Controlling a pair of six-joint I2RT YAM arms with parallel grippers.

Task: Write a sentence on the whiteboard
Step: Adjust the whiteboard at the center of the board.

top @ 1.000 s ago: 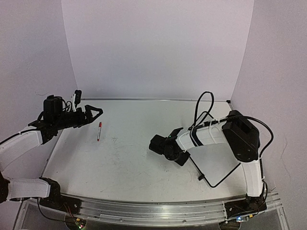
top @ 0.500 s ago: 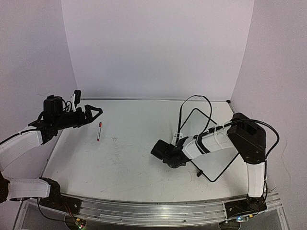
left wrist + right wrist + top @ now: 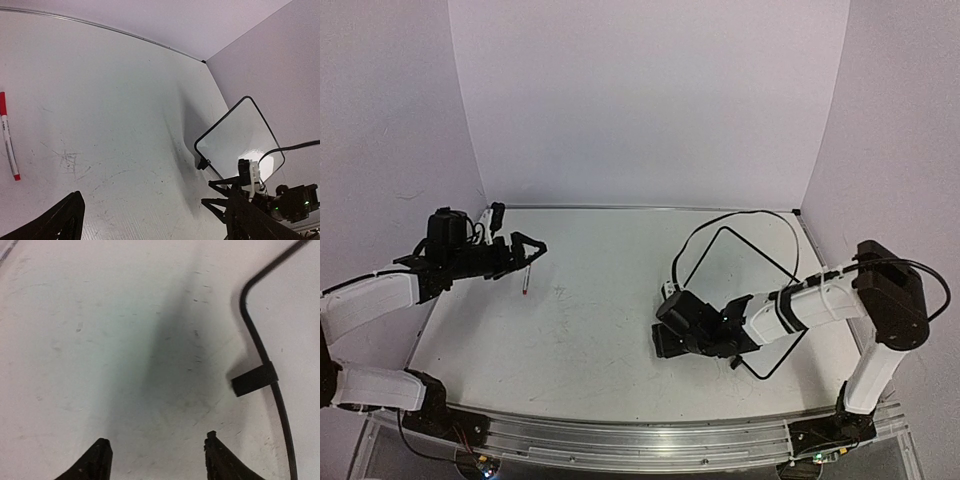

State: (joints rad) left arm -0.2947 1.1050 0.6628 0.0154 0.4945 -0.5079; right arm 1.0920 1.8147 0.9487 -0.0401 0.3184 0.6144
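Observation:
The whiteboard (image 3: pixel 745 272) stands at the right of the table, a white panel in a thin black frame. It also shows in the left wrist view (image 3: pixel 241 140) and, as a frame edge with a black foot (image 3: pixel 254 380), in the right wrist view. My right gripper (image 3: pixel 658 338) is low over the table just left of the board. It (image 3: pixel 156 441) is open, with only bare table between its fingers. A red-capped marker (image 3: pixel 526 279) (image 3: pixel 9 142) lies at the left. My left gripper (image 3: pixel 532 252) (image 3: pixel 150 215) hovers over the marker's far end, open and holding nothing.
A black cable (image 3: pixel 720 218) loops from the right arm over the board's far side. White walls close off the table at the back and both sides. The tabletop (image 3: pixel 590 330) is scuffed white.
The right gripper has opened from shut. The right arm has shifted right and toward the front, low over the table beside the board. The left gripper has shifted slightly right, toward the marker.

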